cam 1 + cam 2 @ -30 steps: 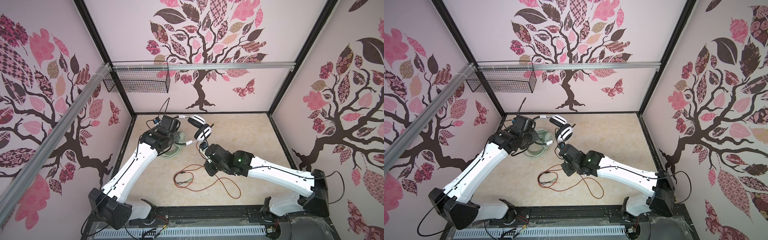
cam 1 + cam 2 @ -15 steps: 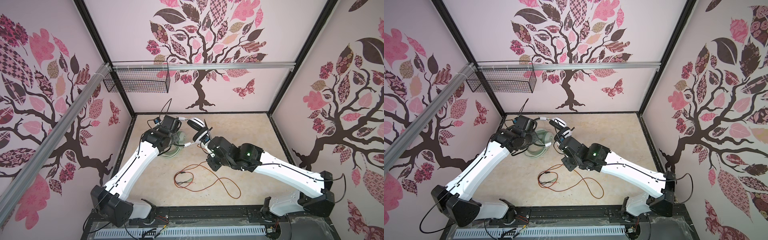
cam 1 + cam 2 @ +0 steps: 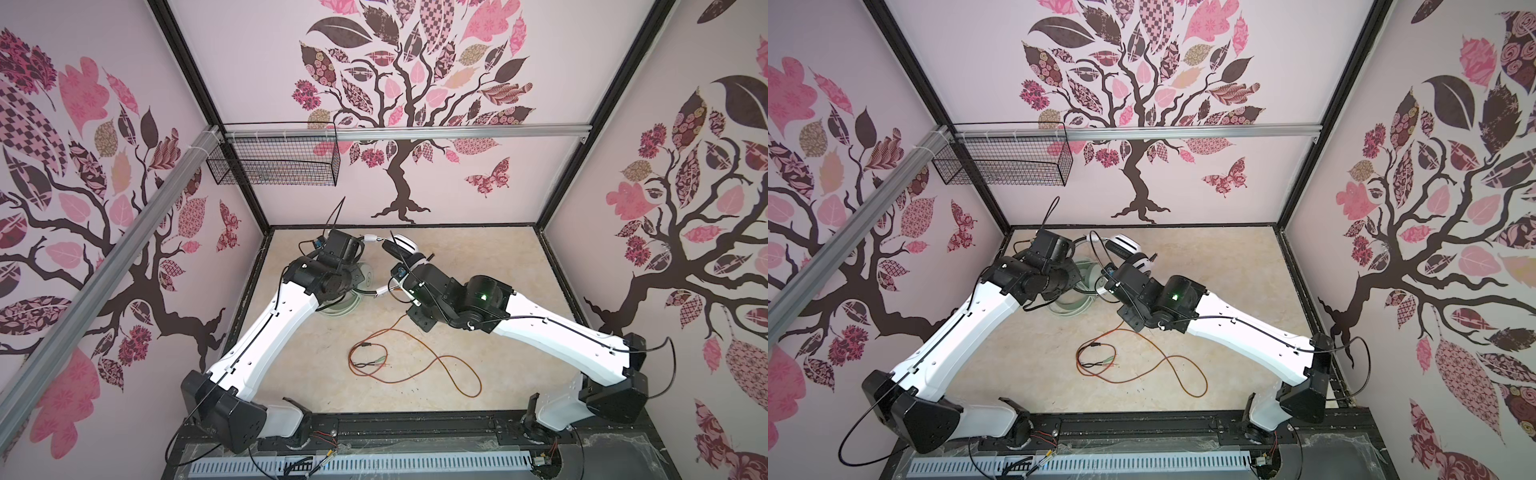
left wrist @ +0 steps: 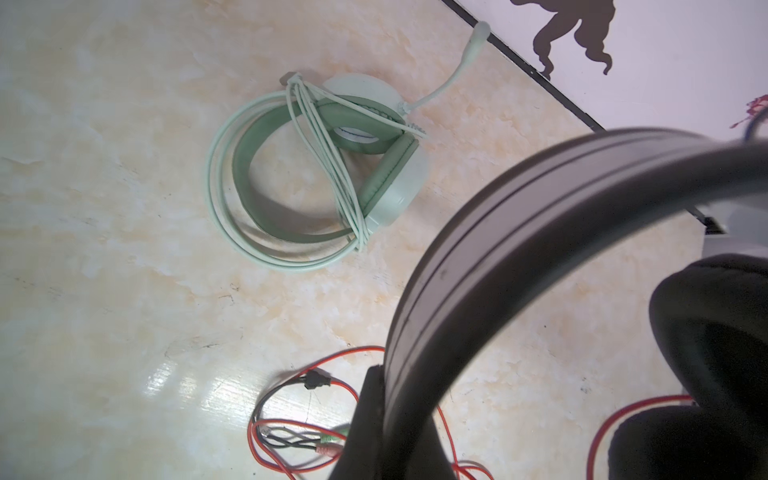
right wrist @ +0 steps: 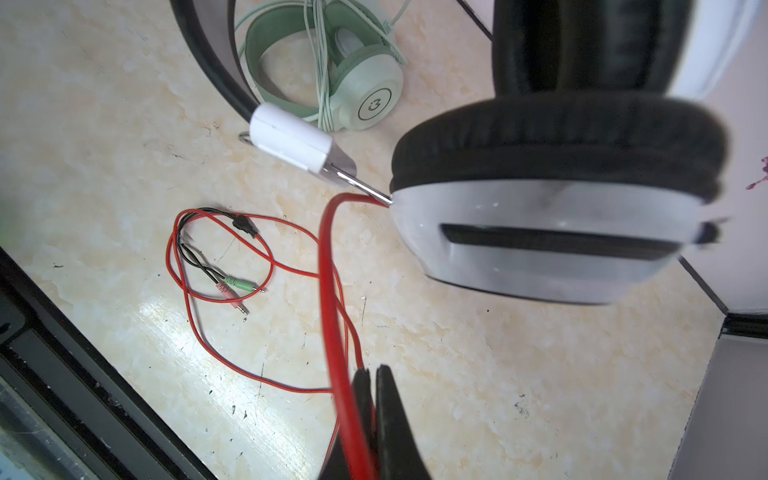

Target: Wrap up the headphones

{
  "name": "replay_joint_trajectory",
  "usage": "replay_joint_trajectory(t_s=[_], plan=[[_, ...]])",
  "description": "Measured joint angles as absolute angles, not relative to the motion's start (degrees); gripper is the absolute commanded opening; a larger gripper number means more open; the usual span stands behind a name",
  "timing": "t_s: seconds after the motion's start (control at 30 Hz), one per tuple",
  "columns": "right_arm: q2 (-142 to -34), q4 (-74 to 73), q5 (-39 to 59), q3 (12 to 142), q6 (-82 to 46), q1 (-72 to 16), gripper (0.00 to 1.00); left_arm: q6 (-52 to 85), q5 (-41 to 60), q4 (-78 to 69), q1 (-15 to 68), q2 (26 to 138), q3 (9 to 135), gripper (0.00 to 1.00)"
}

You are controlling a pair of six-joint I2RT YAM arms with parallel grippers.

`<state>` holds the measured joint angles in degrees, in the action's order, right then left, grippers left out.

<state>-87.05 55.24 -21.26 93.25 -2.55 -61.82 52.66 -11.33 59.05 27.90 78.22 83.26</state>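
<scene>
Pinch doubled: left pincer (image 4: 386,386) clamped on thin black band (image 4: 519,199) of light, stiff white-and-black over-ear headset (image 3: 405,244), held aloft. Right pincer (image 5: 370,390) nipping its limp, slippery orange-red cable (image 5: 332,291) close under the earcup (image 5: 540,216), a sound hold. Mint-green plastic headset (image 4: 316,166) well below, already wrapped.

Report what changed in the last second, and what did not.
The right arm swung toward the back, carrying the right gripper, shut on the red cable, up close to the white-and-black headset. Nothing was taken or let go. The left gripper stays clamped on that headset's band; the mint-green headset and the cable's loose loop on the table have not moved.
</scene>
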Motion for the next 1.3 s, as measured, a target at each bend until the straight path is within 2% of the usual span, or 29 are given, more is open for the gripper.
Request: replay_joint_trajectory(t_s=[0.33, 0.7, 0.87, 1.3], plan=[[-87.11, 56.01, -23.07, 97.71, -0.99, -61.82, 0.0, 53.52, -3.53, 58.72, 27.9, 79.13, 83.24, 0.0], [-88.44, 58.96, -25.96, 106.3, 2.26, -61.82, 0.0, 47.37, -1.58, 59.88, 27.97, 80.2, 82.52, 0.0], [-89.43, 61.14, -27.94, 107.5, 3.53, -61.82, 0.0, 42.48, -6.2, 60.4, 28.58, 80.14, 82.5, 0.0], [-89.58, 65.78, -33.89, 109.19, 5.3, -62.06, 0.0, 34.46, -26.11, 64.4, 34.68, 81.03, 85.47, 0.0]])
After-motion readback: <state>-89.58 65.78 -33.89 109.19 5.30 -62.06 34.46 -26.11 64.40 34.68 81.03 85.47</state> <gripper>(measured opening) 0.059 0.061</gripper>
